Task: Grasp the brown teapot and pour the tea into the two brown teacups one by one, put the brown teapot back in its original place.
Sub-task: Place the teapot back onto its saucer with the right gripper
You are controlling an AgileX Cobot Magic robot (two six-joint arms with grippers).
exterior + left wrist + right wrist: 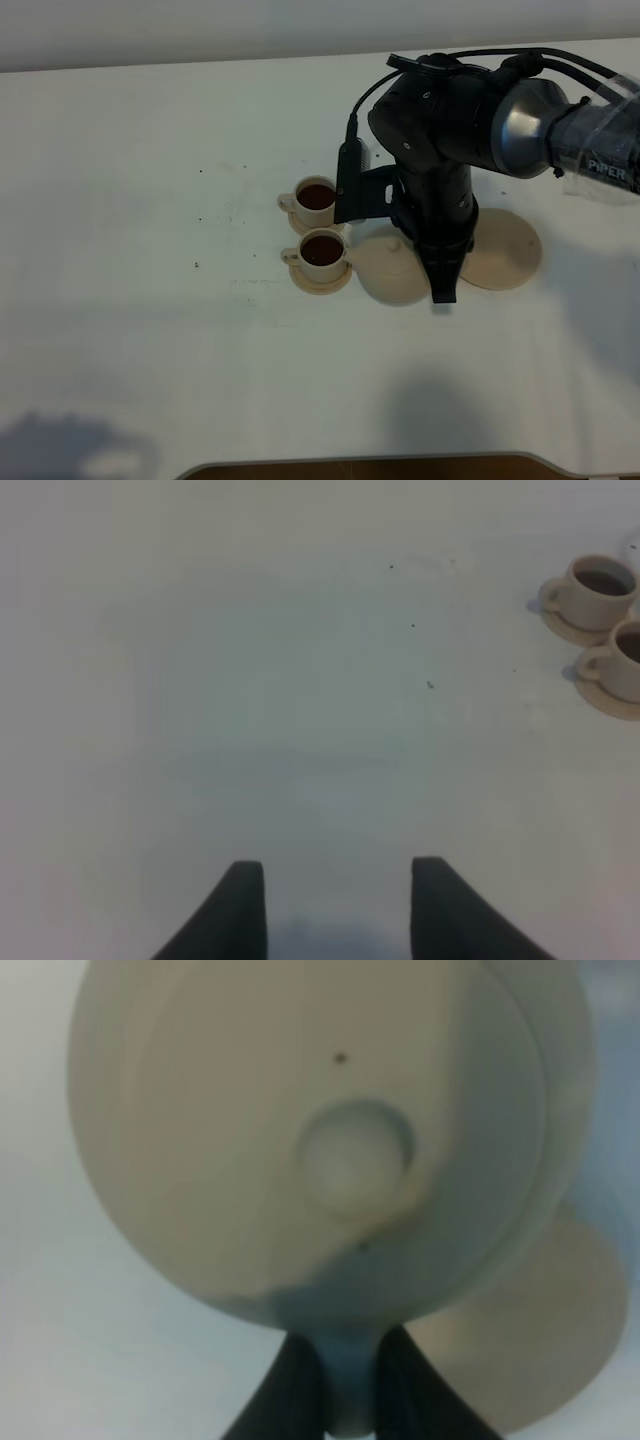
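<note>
Beige-tan and squat, the round ceramic teapot (392, 272) with its knobbed lid hangs from our right gripper (347, 1385), whose black fingers (292, 1390) pinch the loop handle. From the high view it sits between the cups and the wide flat beige saucer plate (505, 250), only its handle side hidden under the gripper. Both small beige ceramic teacups (316, 196) (322, 250) on their little saucers show dark tea inside, so we judge the pouring done and the return step under way. Next we need to carry the pot over the plate and set it down level. Our left gripper (338, 905) waits spread over the bare white table (250, 700), holding nothing
</note>
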